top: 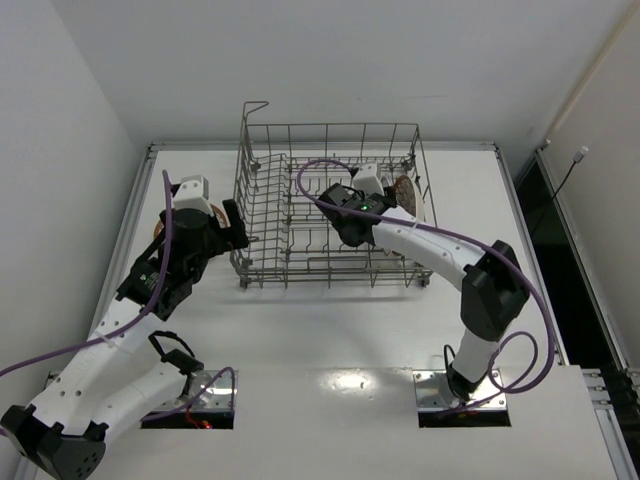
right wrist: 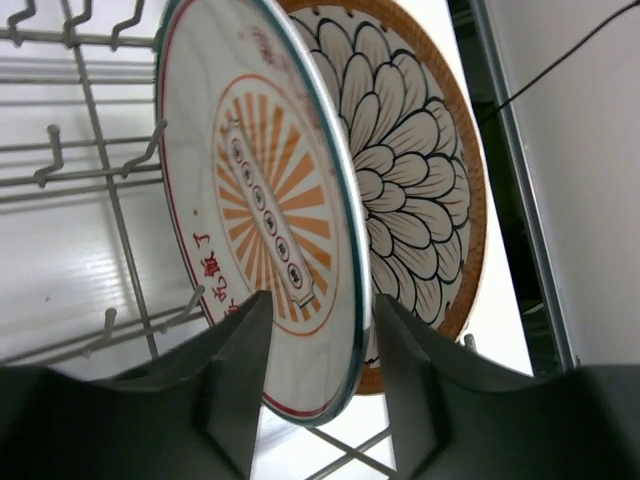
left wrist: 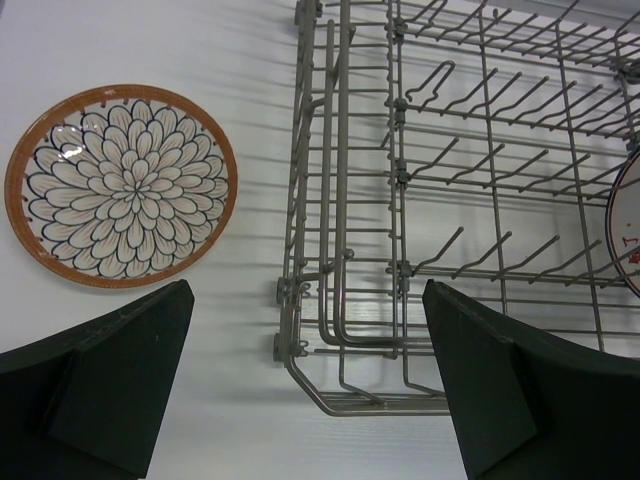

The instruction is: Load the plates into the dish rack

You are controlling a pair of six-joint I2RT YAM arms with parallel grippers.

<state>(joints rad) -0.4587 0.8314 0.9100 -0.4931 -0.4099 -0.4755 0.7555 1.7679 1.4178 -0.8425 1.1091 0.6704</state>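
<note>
Two plates stand on edge in the rack point(top: 330, 127), close to its right wall. The sunburst plate point(right wrist: 260, 200) is in front and the petal plate point(right wrist: 420, 190) is just behind it, face to back. A third one, the loose plate point(left wrist: 120, 185), lies flat on the table point(top: 330, 340) to the left of the rack, apart from its left wall.

The right gripper point(right wrist: 320, 305) reaches down into the rack and straddles the lower rim of the sunburst plate, one finger on each side. A sliver of gap shows beside the right-hand finger point(right wrist: 410, 380). The other finger overlaps the plate's face, so I cannot tell whether it presses or has let go.

The left gripper point(left wrist: 305, 290) hangs with its jaws spread wide and nothing between them. It sits beside the rack's left wall, with the loose plate off to one side.

Rows of tines left of the standing plates are free. The table between the loose plate and the rack wall is bare white.

From above, the left arm covers nearly all of the loose plate, and the right wrist hides much of the two in the rack. The fingers hide the bottoms of both standing plates, so which tines hold them is unclear.
</note>
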